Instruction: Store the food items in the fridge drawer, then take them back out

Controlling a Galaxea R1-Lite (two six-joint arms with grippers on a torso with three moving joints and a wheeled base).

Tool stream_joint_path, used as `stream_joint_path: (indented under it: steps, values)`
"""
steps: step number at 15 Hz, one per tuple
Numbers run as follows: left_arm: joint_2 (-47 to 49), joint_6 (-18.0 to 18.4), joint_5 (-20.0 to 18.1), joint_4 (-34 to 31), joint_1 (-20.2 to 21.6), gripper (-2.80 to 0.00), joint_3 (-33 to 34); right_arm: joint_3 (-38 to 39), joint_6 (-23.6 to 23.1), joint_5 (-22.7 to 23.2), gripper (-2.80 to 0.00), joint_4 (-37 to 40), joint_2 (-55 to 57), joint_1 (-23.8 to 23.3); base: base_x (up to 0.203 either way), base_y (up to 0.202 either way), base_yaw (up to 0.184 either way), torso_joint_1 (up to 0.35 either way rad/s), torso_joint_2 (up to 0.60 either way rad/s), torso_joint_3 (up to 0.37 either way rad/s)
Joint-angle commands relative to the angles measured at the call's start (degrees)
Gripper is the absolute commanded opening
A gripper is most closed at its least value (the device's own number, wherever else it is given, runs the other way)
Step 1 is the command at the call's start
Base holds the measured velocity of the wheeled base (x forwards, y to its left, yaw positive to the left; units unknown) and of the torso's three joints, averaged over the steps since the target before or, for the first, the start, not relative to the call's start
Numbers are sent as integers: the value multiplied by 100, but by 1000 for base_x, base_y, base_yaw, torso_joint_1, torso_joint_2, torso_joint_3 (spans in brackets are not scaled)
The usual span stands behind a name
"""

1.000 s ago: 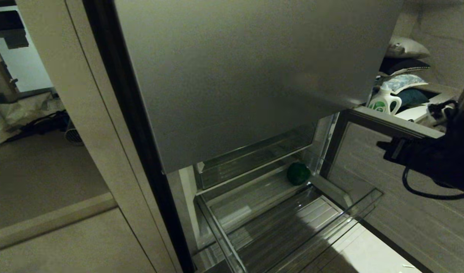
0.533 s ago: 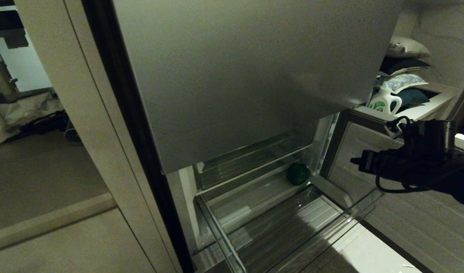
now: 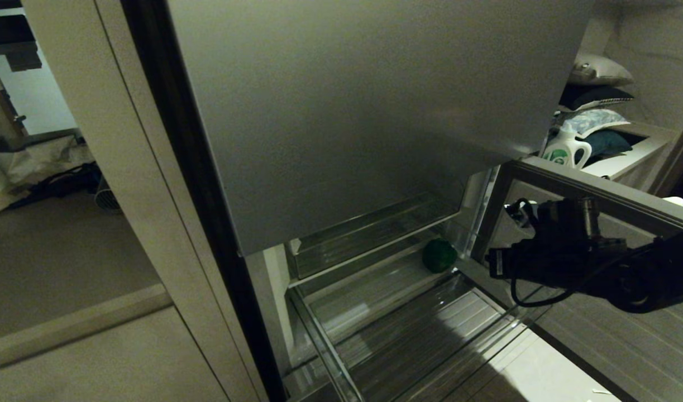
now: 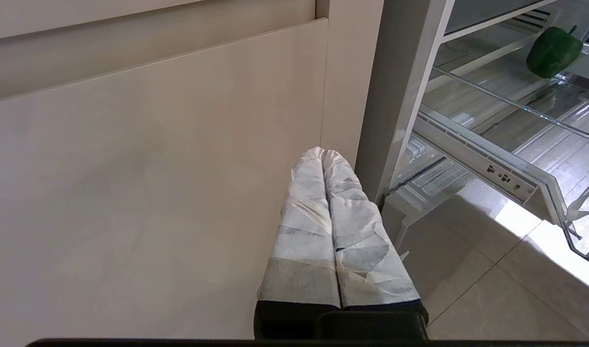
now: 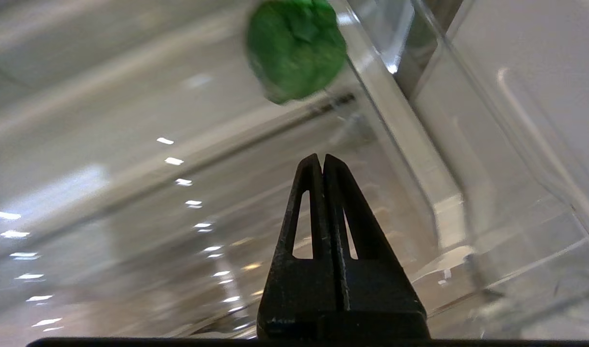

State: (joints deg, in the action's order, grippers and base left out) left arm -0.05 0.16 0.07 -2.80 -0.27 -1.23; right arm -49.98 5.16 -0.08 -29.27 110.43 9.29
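A dim kitchen corner, pale tiled floor [image 4: 491, 308] below and a grey fridge door [image 3: 341, 111] filling most of the head view; beneath it the fridge drawer [image 3: 375, 357] stands pulled out, clear and ribbed, with a shelf of pillows and a detergent jug [image 3: 566, 149] off to the right. The dark green food item [image 3: 439, 255] lies at the drawer's far right corner, close against the clear wall; no tan-brown piece shows in any view. The right tool [image 5: 321, 161] hangs over the drawer's right side, its tips pressed together and empty, pointing towards the green piece and apart from it; the left tool [image 4: 324, 154] is parked beside the cabinet panel, its wrapped fingers together. Judging from this, the step in hand is the taking-out, with the reach begun; the next move calls for the right tool's tips to part wide enough for the rounded piece, then to come down around it without nudging it into the corner wall.
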Motion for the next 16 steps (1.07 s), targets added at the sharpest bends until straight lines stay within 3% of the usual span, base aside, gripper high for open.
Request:
stream_joint_path:
  steps: [1, 5, 16]
  values:
    - [5, 2, 1, -1, 4, -280, 0, -182, -206, -75, -280, -78, 572, 101, 0, 0, 0, 0, 0, 0]
    - [5, -2, 1, -1, 5, -280, 0, -631, -258, -91, -280, -461, 1092, 73, 0, 0, 0, 0, 0, 0]
    - [5, 2, 1, -1, 0, -280, 0, -1833, -490, -71, -280, -478, 1736, -24, 0, 0, 0, 0, 0, 0]
